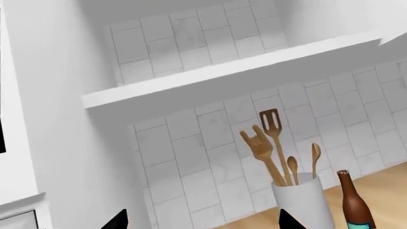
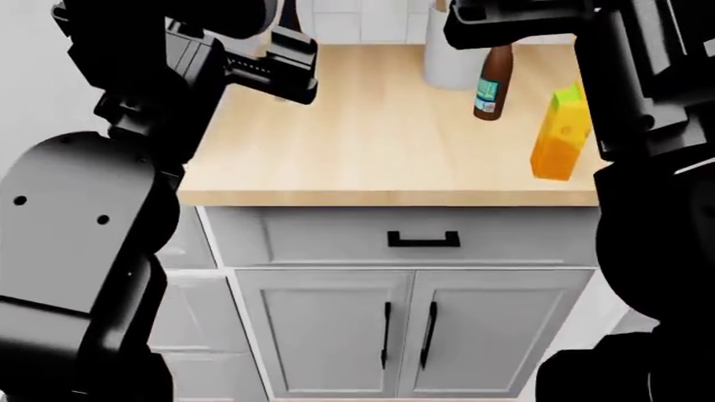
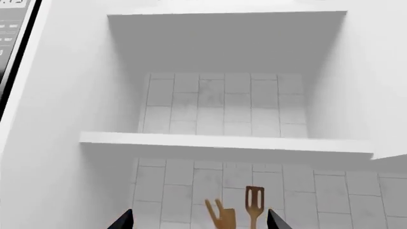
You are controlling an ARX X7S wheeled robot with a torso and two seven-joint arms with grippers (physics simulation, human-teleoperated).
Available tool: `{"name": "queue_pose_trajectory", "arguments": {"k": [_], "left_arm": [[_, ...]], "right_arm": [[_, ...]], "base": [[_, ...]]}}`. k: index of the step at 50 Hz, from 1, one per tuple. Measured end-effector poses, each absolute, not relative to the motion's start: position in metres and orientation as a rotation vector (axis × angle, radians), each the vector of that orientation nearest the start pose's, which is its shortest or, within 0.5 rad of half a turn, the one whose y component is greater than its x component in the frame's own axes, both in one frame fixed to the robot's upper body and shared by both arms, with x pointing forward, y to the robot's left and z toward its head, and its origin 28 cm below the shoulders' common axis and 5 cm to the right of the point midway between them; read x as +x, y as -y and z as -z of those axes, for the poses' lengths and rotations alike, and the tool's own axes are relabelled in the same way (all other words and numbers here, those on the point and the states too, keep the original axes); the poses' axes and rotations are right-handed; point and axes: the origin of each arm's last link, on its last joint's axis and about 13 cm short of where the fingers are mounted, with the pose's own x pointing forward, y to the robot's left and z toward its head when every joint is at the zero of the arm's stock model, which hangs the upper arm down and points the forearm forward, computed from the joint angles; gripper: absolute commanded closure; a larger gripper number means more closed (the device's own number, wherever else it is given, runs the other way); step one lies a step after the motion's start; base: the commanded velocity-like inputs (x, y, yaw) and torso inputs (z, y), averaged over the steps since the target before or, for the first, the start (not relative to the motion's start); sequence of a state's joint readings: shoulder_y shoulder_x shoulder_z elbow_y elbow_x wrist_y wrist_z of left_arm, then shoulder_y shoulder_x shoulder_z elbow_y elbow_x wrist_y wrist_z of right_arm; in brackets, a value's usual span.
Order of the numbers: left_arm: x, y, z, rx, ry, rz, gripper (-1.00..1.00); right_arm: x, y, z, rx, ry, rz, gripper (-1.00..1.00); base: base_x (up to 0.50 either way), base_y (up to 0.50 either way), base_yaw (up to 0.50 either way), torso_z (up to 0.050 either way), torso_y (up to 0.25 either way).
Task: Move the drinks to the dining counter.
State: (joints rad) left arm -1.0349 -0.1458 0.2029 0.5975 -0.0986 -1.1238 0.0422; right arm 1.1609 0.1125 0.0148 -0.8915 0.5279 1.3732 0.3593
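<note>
Both arms hang high over the wooden countertop (image 2: 369, 159), jaws parted and empty. Brown bottle (image 2: 490, 82) and juice carton (image 2: 560, 134) stand upright at its right, below the right gripper (image 3: 200, 222), which seems nearer than the left gripper (image 1: 203, 220).

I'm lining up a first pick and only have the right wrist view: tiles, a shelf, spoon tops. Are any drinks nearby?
Observer: Yes. The head view shows a brown bottle standing on the wood countertop, close beside the white crock.
Operator: Any other drink?
Observer: A yellow-orange juice carton stands nearer the countertop's front edge, on the right arm's side of the bottle.
Operator: Is the left tool holding anything?
Observer: No. The left wrist view shows the left tool open and empty.
</note>
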Motion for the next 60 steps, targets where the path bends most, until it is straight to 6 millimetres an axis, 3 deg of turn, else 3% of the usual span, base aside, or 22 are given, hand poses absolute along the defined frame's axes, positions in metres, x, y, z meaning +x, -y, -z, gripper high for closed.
{"name": "queue_pose_trajectory", "arguments": {"k": [22,36,50,60], "left_arm": [[0.269,-0.199,-0.316,0.245,0.476,0.173,-1.00],[0.269,-0.202,-0.311,0.209,0.458,0.195,-1.00],[0.267,-0.204,-0.310,0.194,0.454,0.205,-1.00],[0.267,-0.206,-0.307,0.189,0.448,0.197,-1.00]], "right_arm": [[0.208,0.079,-0.351,-0.052,0.683,-0.116,-1.00],[0.206,0.079,-0.351,-0.074,0.676,-0.105,-1.00],[0.204,0.080,-0.353,-0.089,0.682,-0.079,-1.00],[0.204,0.081,-0.349,-0.022,0.628,-0.001,-1.00]], "base": [[0.35,-0.24,0.00,0.000,0.000],[0.34,0.00,0.00,0.000,0.001],[0.46,0.28,0.00,0.000,0.001],[0.00,0.00,0.00,0.000,0.000]]}}
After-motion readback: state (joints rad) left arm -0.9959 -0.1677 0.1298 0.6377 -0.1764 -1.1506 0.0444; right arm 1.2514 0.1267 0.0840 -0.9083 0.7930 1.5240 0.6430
